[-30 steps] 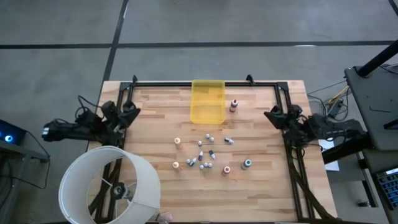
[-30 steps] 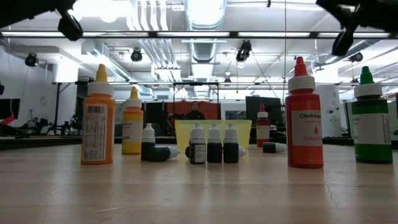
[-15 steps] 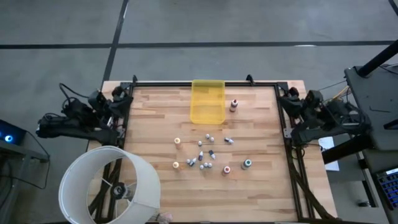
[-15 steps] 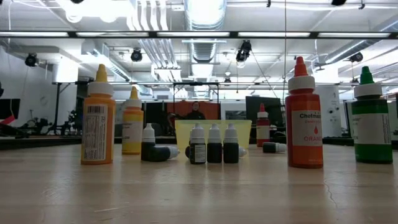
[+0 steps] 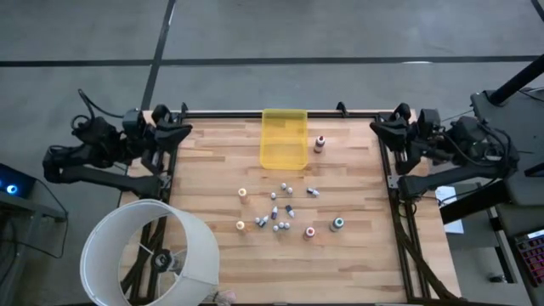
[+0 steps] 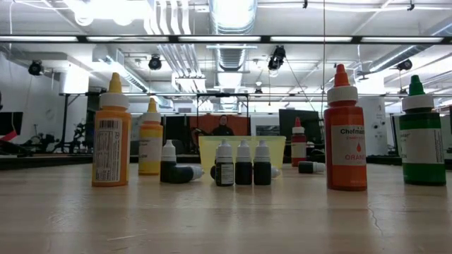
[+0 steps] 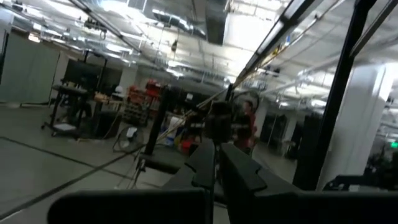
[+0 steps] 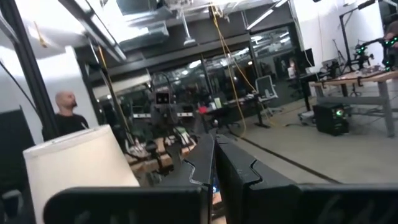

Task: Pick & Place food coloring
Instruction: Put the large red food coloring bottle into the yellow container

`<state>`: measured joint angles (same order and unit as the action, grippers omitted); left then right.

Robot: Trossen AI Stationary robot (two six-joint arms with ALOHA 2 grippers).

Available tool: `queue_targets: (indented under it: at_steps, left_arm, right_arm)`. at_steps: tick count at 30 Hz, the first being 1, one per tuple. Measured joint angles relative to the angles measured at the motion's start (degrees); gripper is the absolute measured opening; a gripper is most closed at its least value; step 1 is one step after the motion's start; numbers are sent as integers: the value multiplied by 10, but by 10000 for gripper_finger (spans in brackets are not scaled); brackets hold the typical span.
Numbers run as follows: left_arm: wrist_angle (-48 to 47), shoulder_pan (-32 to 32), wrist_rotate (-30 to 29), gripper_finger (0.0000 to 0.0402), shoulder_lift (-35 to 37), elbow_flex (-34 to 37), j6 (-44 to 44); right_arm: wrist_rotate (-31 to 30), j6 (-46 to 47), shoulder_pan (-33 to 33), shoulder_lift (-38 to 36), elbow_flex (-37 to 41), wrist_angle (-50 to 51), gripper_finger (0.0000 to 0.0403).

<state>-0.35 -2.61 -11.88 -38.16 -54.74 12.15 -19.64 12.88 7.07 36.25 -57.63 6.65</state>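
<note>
Both arms have been swung up at the table's (image 5: pixel 212 178) far corners, grippers closed and empty; one small bottle (image 5: pixel 289 190) should be approached squarely.

Two dark jointed arms trailing black cables.

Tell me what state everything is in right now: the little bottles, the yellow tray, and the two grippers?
Left gripper: shut, empty, at the table's left edge.
Right gripper: shut, empty, at the table's right edge.
Yellow tray: empty, at the table's far edge.
Food coloring bottles: scattered mid-table, most upright, a few on their sides.
Red-capped bottle: upright beside the tray.
</note>
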Motion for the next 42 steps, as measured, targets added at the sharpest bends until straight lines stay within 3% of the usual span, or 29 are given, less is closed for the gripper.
queue_targets:
  at_steps: [7, 16, 28, 34, 42]
  left_arm:
    - [-24, 0, -2, 0, -22, -40, -54]
    - [-23, 0, -74, 0, -27, -44, -92]
    - [-26, 15, -95, 0, -66, -83, -127]
    - [-90, 43, -95, 0, -88, -118, -135]
    - [-164, 90, -94, 0, -101, -143, -118]
  right_arm:
    - [0, -1, 0, 55, -102, 99, 9]
    - [-66, 1, -1, 118, -199, 238, 9]
    - [-74, -1, -58, 165, -240, 249, 9]
    - [-70, 0, -115, 180, -245, 274, 9]
    - [64, 4, -206, 212, -245, 301, 9]
